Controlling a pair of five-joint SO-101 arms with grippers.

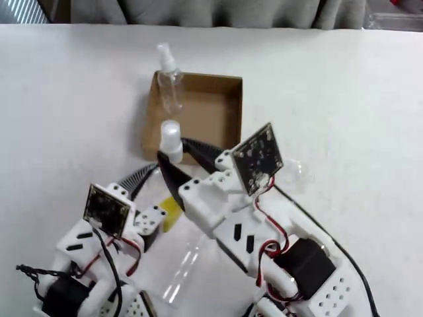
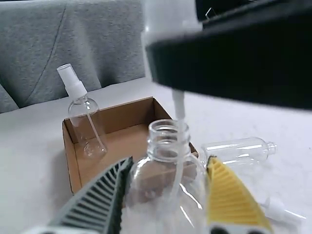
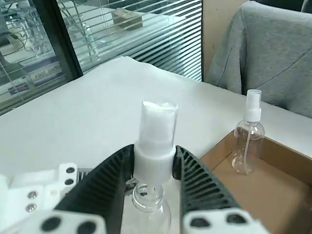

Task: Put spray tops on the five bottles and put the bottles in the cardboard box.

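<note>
Spray top lined up over the open bottle neck, right at the box's edge.

The right claw (image 3: 155, 152) pinches the white spray top (image 3: 157, 124), whose tube dips into the neck of the bottle (image 2: 163, 168), and the left claw (image 2: 168, 168) clamps that bottle from both sides. The cardboard box (image 1: 221, 112) sits just behind, its near wall close to the grip, and bare worktop (image 1: 73, 99) lies wide open on the left arm's side. A capped bottle (image 3: 247, 139) stands in the box's far corner. A spare bottle (image 2: 239, 148) lies on its side near the box. From above, the held bottle's body hides under the arms, and a clear bottle (image 1: 185, 267) lying between them is hard to make out.
</note>
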